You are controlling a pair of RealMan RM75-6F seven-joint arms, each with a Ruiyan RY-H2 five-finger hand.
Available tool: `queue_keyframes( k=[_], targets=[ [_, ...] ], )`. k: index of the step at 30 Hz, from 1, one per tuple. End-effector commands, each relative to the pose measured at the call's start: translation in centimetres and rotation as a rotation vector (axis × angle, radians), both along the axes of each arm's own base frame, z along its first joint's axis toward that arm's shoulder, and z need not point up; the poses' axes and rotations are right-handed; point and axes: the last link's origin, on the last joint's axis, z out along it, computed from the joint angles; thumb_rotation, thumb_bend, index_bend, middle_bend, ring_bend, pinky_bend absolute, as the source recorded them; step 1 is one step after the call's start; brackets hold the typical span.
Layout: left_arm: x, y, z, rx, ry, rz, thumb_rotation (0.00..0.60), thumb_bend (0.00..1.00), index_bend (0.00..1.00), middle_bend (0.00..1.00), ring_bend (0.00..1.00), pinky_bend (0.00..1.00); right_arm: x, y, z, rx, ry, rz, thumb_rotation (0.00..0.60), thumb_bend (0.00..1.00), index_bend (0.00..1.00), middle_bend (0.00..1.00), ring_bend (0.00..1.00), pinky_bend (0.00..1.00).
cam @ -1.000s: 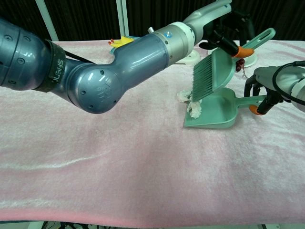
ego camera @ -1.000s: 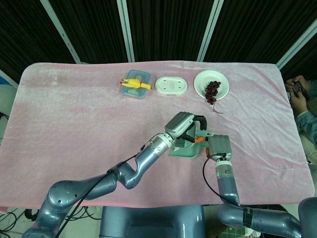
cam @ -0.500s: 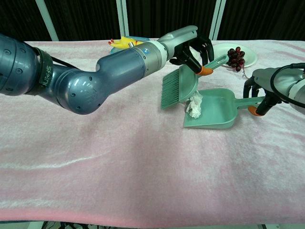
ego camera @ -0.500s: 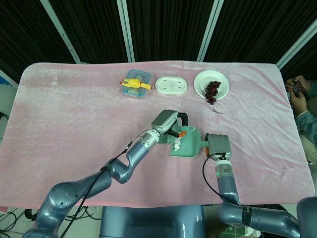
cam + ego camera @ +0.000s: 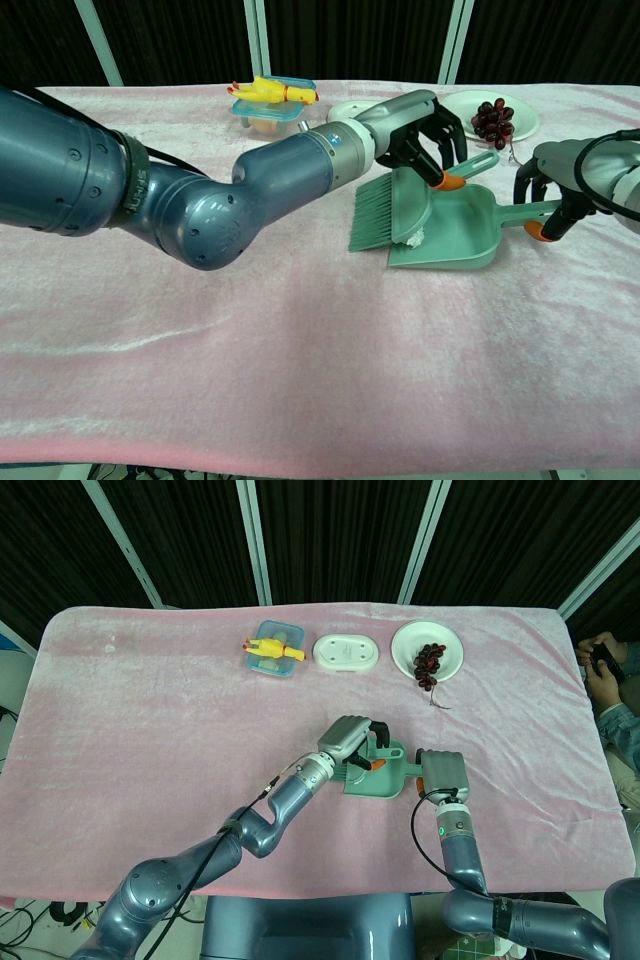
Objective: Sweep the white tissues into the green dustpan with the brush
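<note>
I see one tissue (image 5: 410,238) at the dustpan (image 5: 455,235) lip; my left hand (image 5: 420,135) grips one brush (image 5: 395,205), my right hand (image 5: 570,180) grips the dustpan handle.

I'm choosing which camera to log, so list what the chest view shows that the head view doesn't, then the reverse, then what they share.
Only the chest view shows the brush bristles standing on the cloth at the dustpan's mouth, with a white tissue just behind them at the lip.

Only the head view shows the whole pink tablecloth and a bystander at its right edge.

Both show the left hand gripping the brush, the right hand at the green dustpan's handle, the grapes plate, the white dish and the container with the yellow toy.
</note>
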Motion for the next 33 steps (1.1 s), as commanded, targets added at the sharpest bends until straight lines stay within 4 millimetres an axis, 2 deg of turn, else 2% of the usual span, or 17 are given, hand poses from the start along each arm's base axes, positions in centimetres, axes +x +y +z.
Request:
queue_keyframes(
  k=[1,12,18,25,33],
  targets=[
    [0.6,-0.4,-0.4,-0.012,-0.014,-0.008,0.6,0.38,0.63,0.63,0.92,1.0,0.0,0.1,-0.1,0.002,-0.002,-0.001,0.6,0.45,0.52,0.45,0.85,0.81],
    [3.5,-2.2,-0.5,-0.05,-0.11,-0.058,0.6,0.38,0.63,0.63,0.92,1.0,0.2,0.2,-0.1,0.005,-0.001,0.006,0.6,0.45,0.52,0.45,0.85,0.81],
    [4.4,-3.2,-0.2,-0.07,-0.149,-0.087,0.6,0.38,0.63,0.63,0.92,1.0,0.3,0.5,-0.2,0.009,-0.013,0.004,0.6,0.45,0.52,0.45,0.85,0.81],
    [4.3,-3.6,0.9,-0.062,-0.179,-0.099,0.6,0.38,0.63,0.63,0.92,1.0,0.1,0.7,0.3,0.003,-0.025,-0.005,0.6,0.46,0.52,0.45,0.85,0.81],
    [3.2,-2.7,3.8,-0.002,-0.16,-0.111,0.6,0.38,0.63,0.63,0.92,1.0,0.2,1.5,0.6,0.019,-0.058,-0.012,0.6,0.46,0.52,0.45,0.85,0.81]
  ],
)
